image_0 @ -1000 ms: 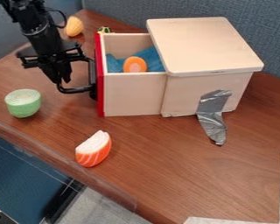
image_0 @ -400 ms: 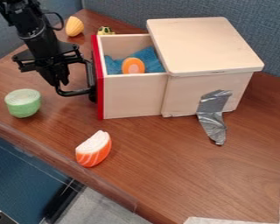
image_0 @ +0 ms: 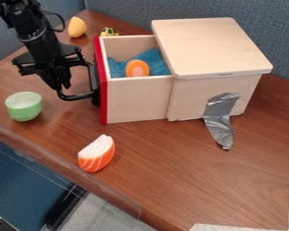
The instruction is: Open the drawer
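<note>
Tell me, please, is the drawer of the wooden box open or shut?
Open: the red front stands away from the box, and inside the drawer a blue cloth and an orange piece show.

Robot pose, upper left of the camera view.
We record one black arm (image_0: 29, 28) entering from the top edge and slanting down toward the right; a thin black cable (image_0: 55, 12) loops out beside it. Below, we note the black gripper (image_0: 63, 85) hanging at the arm's lower end, pointed downward, its wide crosspiece (image_0: 27, 63) spreading to both sides.
</note>
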`<state>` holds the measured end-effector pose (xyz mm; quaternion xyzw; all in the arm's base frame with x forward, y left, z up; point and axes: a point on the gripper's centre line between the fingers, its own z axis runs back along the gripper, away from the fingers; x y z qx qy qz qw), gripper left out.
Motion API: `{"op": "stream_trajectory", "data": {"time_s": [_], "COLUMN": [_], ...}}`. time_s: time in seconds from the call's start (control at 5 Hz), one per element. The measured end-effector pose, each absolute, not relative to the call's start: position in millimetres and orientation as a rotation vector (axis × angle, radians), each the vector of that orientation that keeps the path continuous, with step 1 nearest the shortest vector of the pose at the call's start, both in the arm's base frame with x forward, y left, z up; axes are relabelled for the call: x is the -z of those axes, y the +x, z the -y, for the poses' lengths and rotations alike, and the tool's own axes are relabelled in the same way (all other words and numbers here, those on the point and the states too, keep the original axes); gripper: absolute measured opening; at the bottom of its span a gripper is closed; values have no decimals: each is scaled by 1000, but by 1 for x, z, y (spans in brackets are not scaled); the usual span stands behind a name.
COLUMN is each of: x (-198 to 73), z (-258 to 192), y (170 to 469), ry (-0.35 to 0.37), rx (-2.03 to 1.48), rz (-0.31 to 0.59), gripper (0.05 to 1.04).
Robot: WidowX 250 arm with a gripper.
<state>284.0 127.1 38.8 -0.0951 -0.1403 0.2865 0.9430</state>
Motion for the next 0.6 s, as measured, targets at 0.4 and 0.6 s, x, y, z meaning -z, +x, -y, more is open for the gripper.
{"op": "stream_trajectory", "data": {"time_s": [0.4,0.6], "x": [-51,-74], "z": [-120,-121], "y": [280,277], "ry": [-186,-161], "rx": [-509,-467], "rz": [298,321], "gripper": [473,786]}}
